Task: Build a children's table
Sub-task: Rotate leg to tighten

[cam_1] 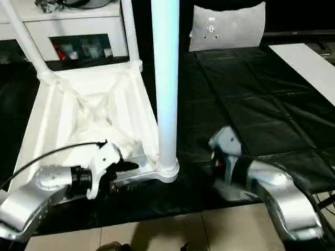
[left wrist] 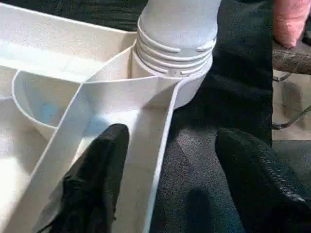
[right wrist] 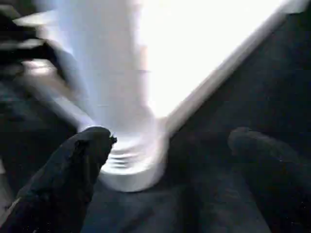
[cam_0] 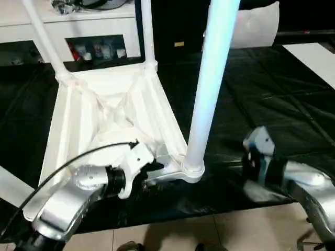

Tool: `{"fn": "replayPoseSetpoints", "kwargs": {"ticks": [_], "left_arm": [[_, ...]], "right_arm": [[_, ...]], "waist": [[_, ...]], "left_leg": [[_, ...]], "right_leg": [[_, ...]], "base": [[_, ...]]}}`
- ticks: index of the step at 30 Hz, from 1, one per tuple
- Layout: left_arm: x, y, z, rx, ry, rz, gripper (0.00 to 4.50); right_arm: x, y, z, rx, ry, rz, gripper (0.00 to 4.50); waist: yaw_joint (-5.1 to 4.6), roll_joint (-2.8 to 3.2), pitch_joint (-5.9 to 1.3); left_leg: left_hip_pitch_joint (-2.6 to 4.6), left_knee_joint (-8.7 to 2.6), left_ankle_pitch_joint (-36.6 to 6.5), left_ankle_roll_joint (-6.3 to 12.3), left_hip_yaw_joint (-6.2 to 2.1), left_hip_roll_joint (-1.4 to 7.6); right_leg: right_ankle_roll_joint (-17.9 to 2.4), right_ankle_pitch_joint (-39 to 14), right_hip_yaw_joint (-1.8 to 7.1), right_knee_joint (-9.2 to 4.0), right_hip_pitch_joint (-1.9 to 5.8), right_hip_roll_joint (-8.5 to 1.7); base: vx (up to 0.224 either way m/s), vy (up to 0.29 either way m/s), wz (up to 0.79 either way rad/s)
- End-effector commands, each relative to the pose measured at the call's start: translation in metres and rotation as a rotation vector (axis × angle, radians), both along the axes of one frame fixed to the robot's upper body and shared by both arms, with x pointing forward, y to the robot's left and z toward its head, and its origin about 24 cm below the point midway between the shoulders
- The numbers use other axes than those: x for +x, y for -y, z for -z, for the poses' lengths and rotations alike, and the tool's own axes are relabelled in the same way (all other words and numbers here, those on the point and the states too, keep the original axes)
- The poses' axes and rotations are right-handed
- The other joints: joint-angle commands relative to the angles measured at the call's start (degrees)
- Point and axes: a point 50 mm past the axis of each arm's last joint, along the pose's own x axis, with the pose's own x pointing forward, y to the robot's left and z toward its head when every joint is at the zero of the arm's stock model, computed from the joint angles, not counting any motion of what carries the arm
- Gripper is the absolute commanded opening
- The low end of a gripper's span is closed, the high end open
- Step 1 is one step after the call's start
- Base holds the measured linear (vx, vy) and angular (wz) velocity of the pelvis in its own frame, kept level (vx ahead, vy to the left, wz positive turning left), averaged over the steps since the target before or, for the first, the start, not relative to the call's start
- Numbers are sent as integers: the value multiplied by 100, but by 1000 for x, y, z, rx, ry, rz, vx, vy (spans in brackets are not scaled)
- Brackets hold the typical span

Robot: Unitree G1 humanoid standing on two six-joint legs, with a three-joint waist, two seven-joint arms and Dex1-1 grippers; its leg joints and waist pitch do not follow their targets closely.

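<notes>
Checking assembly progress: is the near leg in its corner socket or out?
In. The near leg stands upright, its ribbed base seated in the corner socket.

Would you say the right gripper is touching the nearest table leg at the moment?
Apart. In the right eye view, black mat shows between the right gripper and the leg; its fingers stand wide open in the right wrist view.

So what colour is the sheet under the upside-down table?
Black. The sheet under the white table shows best in the right eye view.
</notes>
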Motion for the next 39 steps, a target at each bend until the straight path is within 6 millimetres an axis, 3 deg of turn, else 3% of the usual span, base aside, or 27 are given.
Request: {"fn": "replayPoseSetpoints", "kwargs": {"ticks": [1, 2, 3, 10, 13, 21, 25, 26, 32, 37, 39], "left_arm": [[1, 0, -2, 32, 25, -11, 280], [1, 0, -1, 47, 33, -12, 270], [1, -1, 0, 57, 35, -10, 260], [7, -1, 4, 79, 30, 2, 208], [10, 0, 6, 84, 33, 15, 179], [16, -1, 9, 96, 34, 67, 124], [19, -4, 12, 111, 28, 89, 80], [19, -4, 12, 111, 25, 95, 75], [19, -7, 12, 111, 9, 177, 75], [17, -8, 12, 115, 8, 257, 58], [17, -10, 12, 135, 40, 374, 32]], "right_arm": [[-6, -5, -7, 14, -9, -59, 450], [-10, -6, -7, 17, -23, -79, 450], [-12, -7, -8, 18, -32, -98, 450], [-18, -9, -6, -13, -60, -130, 450], [-16, -8, -7, -32, -48, -114, 450], [-12, -7, -9, -61, -39, -109, 450], [-8, -6, -9, -68, -31, -115, 450], [-6, -6, -10, -68, -28, -115, 450], [1, -6, -10, -58, -27, -153, 450], [7, -6, -9, -47, -27, -188, 450], [14, -7, -9, -31, -31, -249, 450]], "waist": [[17, -35, -307], [18, -16, -299], [15, -37, -304], [16, -39, -323], [21, -11, -343], [32, -22, -377], [29, -18, -368], [33, 5, -374], [27, 2, -375], [19, 26, -397], [11, 33, -410]], "left_leg": [[100, -499, -2067, 119, -109, 260], [99, -499, -2110, 113, -114, 253], [96, -496, -2108, 101, -116, 248], [87, -481, -2045, 81, -126, 236], [91, -476, -1983, 78, -127, 242], [66, -455, -1673, 162, -110, 241], [76, -452, -1748, 163, -104, 235], [84, -449, -1752, 157, -105, 234], [92, -439, -1786, 161, -104, 228], [80, -441, -1731, 178, -109, 239], [66, -431, -1671, 237, -112, 225]], "right_leg": [[-851, -2534, 231, -516, 193, -241], [-796, -2646, 229, -533, 188, -247], [-743, -2731, 225, -547, 188, -249], [-680, -2754, 221, -556, 177, -255], [-741, -2588, 222, -535, 184, -255], [-961, -2018, 226, -473, 243, -260], [-999, -2090, 221, -477, 238, -261], [-999, -2102, 223, -469, 236, -262], [-946, -2327, 220, -497, 229, -270], [-1073, -2049, 214, -453, 245, -270], [-1173, -1800, 208, -429, 257, -261]], "base": [[0, 0, 0], [0, 0, 0], [0, 0, 0], [0, 0, 0], [0, 0, 0], [0, 0, 0], [0, 0, 0], [0, 0, 0], [0, 0, 0], [0, 0, 0], [0, 0, 0]]}}
